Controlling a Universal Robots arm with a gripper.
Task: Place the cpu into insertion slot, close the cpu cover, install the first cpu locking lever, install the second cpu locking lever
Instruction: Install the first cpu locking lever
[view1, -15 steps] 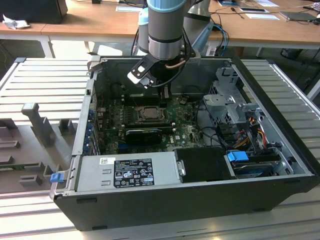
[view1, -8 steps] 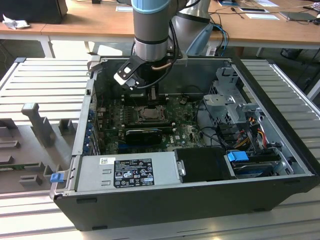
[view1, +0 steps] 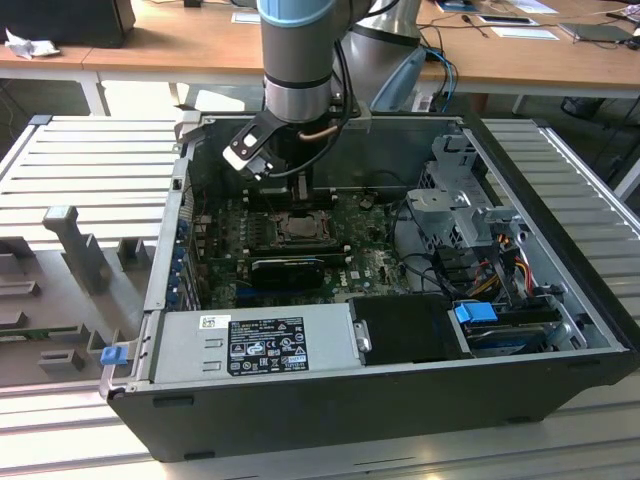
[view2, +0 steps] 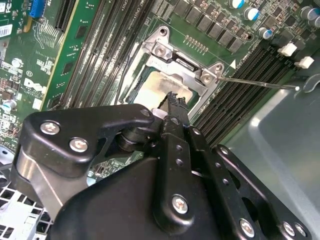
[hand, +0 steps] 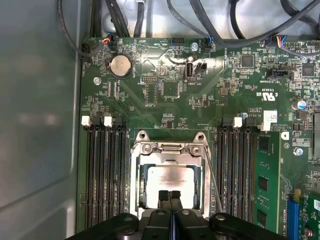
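Arm: one; in the exterior view I see it reach down into the open computer case (view1: 400, 410).
Gripper: one (hand: 169, 194); fingertips pressed together, over one edge of the cpu. I cannot tell if they touch it.
Cpu: one (hand: 169, 175); silver top, seated in the socket on the green board (hand: 165, 90).
Cpu cover: one (hand: 170, 148); lies flat round the cpu, which shows through its window.
Levers: two thin metal rods (view2: 260, 83); one runs out from a socket corner over the memory slots (hand: 102, 170), free end near the case wall.
Slot banks: two, one on each side of the socket.
Surface: case lies on a grey ribbed metal table (view1: 80, 160); wooden desks (view1: 180, 50) behind.
Edges: grey case wall (hand: 35, 110) just beside one slot bank; the board past the socket lies low and flat, so there is room to move.
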